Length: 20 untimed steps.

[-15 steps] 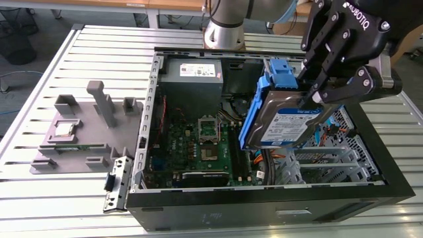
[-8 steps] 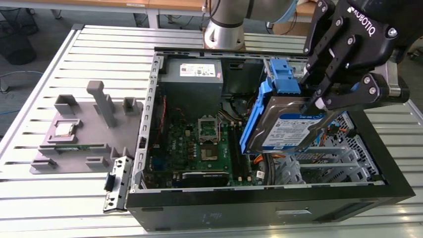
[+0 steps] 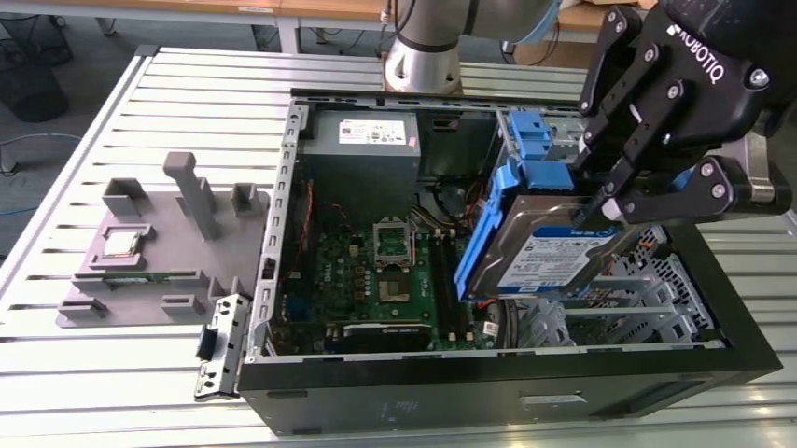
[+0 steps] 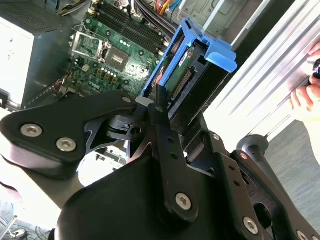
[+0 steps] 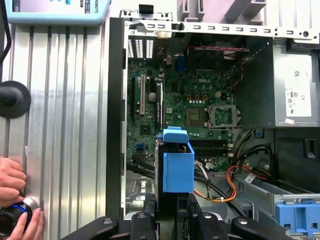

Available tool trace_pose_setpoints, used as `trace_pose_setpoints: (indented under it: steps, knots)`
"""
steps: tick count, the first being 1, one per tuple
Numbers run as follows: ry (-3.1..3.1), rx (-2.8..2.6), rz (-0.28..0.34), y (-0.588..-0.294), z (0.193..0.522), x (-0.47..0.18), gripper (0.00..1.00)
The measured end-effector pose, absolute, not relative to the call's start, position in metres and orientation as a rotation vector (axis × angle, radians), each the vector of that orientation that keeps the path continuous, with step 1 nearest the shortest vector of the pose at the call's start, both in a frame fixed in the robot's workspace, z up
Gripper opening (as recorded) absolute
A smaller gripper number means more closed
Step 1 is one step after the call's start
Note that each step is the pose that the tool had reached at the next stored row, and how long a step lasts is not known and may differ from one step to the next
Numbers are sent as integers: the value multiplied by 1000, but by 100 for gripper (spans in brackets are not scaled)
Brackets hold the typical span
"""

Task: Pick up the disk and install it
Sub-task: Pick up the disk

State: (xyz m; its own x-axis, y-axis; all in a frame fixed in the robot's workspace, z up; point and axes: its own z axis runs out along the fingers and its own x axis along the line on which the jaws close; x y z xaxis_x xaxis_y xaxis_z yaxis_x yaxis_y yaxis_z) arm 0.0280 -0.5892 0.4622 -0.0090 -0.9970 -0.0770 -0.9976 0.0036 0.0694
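The gripper (image 3: pixel 607 207) was clamped on the disk (image 3: pixel 548 257), its fingers (image 3: pixel 619 182) pinching the upper end of the silver body, one on each flat face. The disk hung almost upright. Its label faced toward the exterior camera, and its blue bracket (image 3: pixel 480 252) ran down one side. It sat within the open top of the case (image 3: pixel 498 397), over the metal cage (image 3: pixel 648 289), with the board (image 3: pixel 373 271) just beside it on the exterior view's left. Whether its low corner touched the cage could not be told. In the first wrist view, orange cables (image 5: pixel 220 192) lay loose near the disk's end. A person's hand (image 5: pixel 12 182) rested on the table (image 3: pixel 187 84) well apart from the case.

The step in hand looked to be bringing the disk to its seat in the cage, with the pick-up done and the install not yet made. To do it well, the arm would likely need to keep the disk upright so that the bracket met the cage squarely, not corner first. A slow descent seemed wise, since a grip on one end gives a long lever and a snag could twist the disk in the jaws. The cables and the board's upright parts would want a clear berth.
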Motion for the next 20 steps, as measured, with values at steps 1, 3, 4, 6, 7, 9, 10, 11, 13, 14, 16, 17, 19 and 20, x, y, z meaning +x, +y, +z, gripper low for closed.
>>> trace_pose_setpoints:
  steps: [1,3,4,6,7,9,10,11,13,14,16,17,19,20]
  knots:
    - [2221,-2207,163,-590,462,28,35]
    - [2221,-2207,163,-590,462,29,35]
    - [2221,-2207,162,-590,462,30,35]
    - [2222,-2207,162,-590,462,33,35]
    - [2222,-2207,162,-590,462,34,35]
    - [2222,-2207,162,-590,462,38,35]
    - [2222,-2207,162,-590,462,40,35]
    - [2222,-2207,162,-590,462,43,35]
    - [2222,-2207,162,-590,462,47,35]
    - [2222,-2207,162,-590,462,49,35]
    - [2223,-2207,162,-590,462,53,35]
    - [2223,-2207,162,-590,462,56,35]
    - [2223,-2207,162,-590,461,60,35]
    - [2223,-2207,162,-590,461,62,35]
